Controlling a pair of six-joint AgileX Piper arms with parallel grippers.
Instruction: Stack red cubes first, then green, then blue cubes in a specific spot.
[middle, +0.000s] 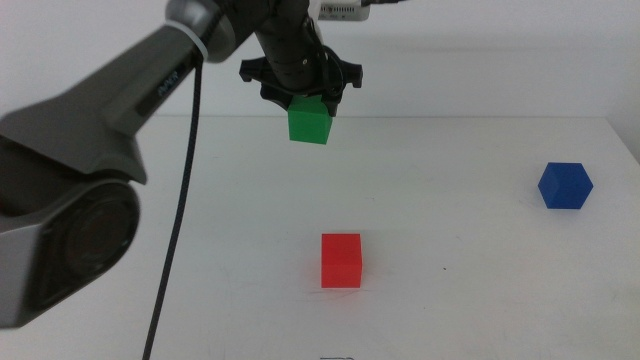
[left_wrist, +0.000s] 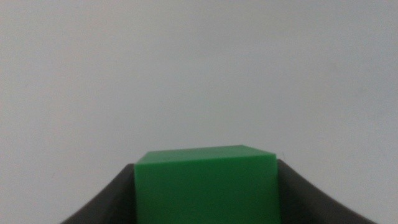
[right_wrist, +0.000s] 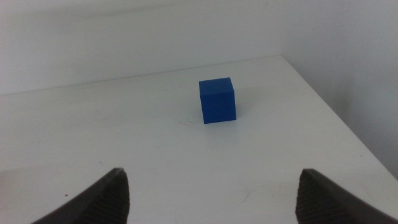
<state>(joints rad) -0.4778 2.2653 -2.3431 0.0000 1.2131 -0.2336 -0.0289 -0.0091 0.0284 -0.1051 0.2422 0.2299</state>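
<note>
We log the left tool (middle: 308, 97) clamped on the matte green cube (middle: 309, 122), lifted above the bench (middle: 480, 290). Red cube (middle: 341, 260) mid-bench, open room around. Right tool (right_wrist: 211, 193) spread wide, empty, facing the blue cube (right_wrist: 217, 101).

No text, label, brand, number or sign can be read in any view; a faint marking on the left arm's grey housing (middle: 160, 85) in the middle view is too blurred to make out.

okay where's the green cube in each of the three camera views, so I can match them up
Middle view: green cube upper centre, held off the table by the left gripper.
Left wrist view: green cube at bottom centre, clamped between the dark jaws.
Right wrist view: not in it.
Shared landmark: those dark jaws gripping the cube, seen in both the middle and left wrist views.
</note>
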